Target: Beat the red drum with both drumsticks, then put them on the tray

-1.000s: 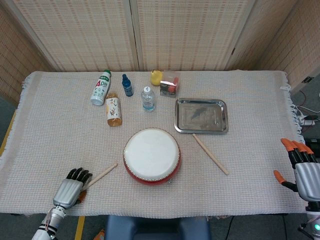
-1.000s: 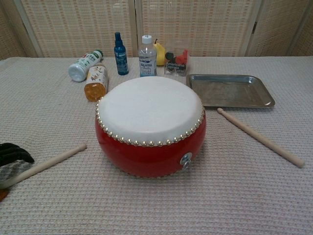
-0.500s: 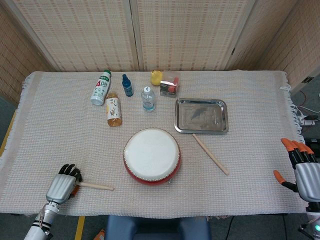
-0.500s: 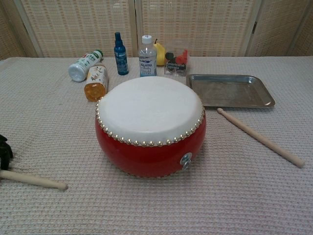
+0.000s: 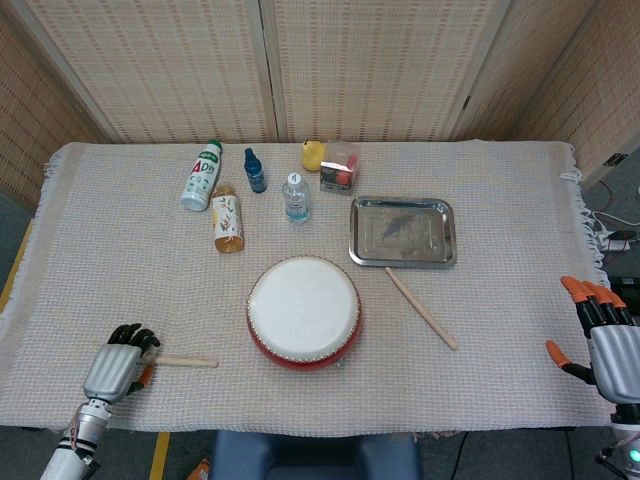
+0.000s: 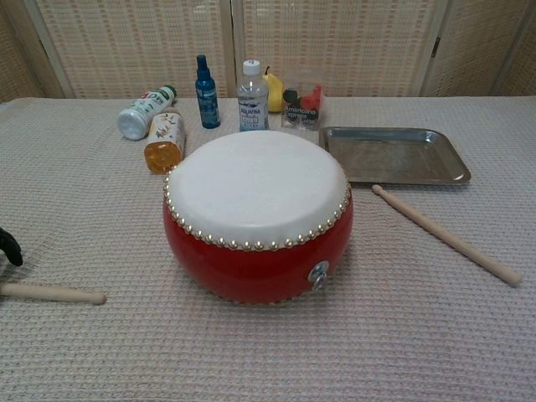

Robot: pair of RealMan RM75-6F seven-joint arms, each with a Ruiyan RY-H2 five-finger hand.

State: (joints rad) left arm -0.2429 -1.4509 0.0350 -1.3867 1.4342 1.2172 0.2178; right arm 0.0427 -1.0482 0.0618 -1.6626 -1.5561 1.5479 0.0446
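Note:
The red drum (image 5: 303, 312) with its white skin stands at the table's middle front, large in the chest view as the drum (image 6: 257, 213). My left hand (image 5: 115, 368) is at the front left corner, fingers curled around the butt of one drumstick (image 5: 186, 361), which points right toward the drum and lies low over the cloth. Only a dark fingertip (image 6: 8, 247) and the drumstick (image 6: 52, 292) show in the chest view. The other drumstick (image 5: 421, 307) lies slanted on the cloth right of the drum. My right hand (image 5: 600, 335) hangs past the table's right edge, fingers spread, holding nothing.
The empty metal tray (image 5: 402, 231) sits behind and right of the drum, also seen as the tray (image 6: 394, 155). Several bottles (image 5: 228, 205), a yellow pear-like object (image 5: 313, 154) and a small clear box (image 5: 340, 167) stand at the back.
My left hand drew back toward the front left corner with the drumstick, which swung from pointing up-right to pointing straight right. The right hand and the other stick stayed put.

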